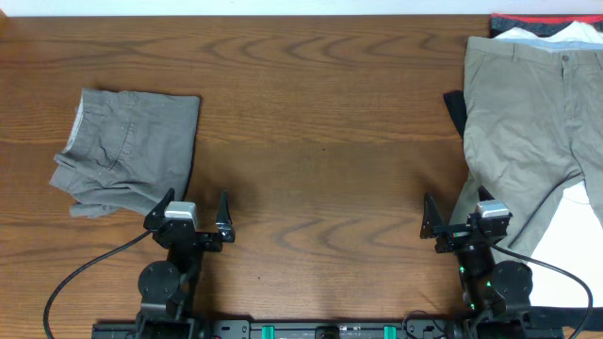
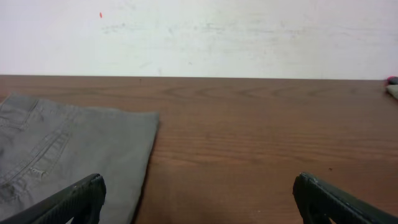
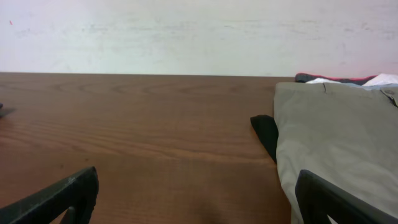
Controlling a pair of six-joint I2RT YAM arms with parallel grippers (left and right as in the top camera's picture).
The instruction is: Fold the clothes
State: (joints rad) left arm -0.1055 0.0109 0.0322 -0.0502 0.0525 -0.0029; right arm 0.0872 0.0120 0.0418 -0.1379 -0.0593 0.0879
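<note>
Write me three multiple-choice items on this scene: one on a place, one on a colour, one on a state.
1. Where do the folded trousers lie?
A. at the table centre
B. on the robot's left side
C. on top of the right-hand pile

2. What colour are the spread-out trousers?
A. khaki-beige
B. blue
C. bright green

3. How do the left gripper and right gripper stand?
A. both shut on cloth
B. one open, one shut
C. both open, holding nothing

Answers:
1 B: the overhead view shows them just beyond the left gripper.
2 A: the overhead view shows light khaki cloth.
3 C: each wrist view shows the fingers wide apart, gripping nothing.
</note>
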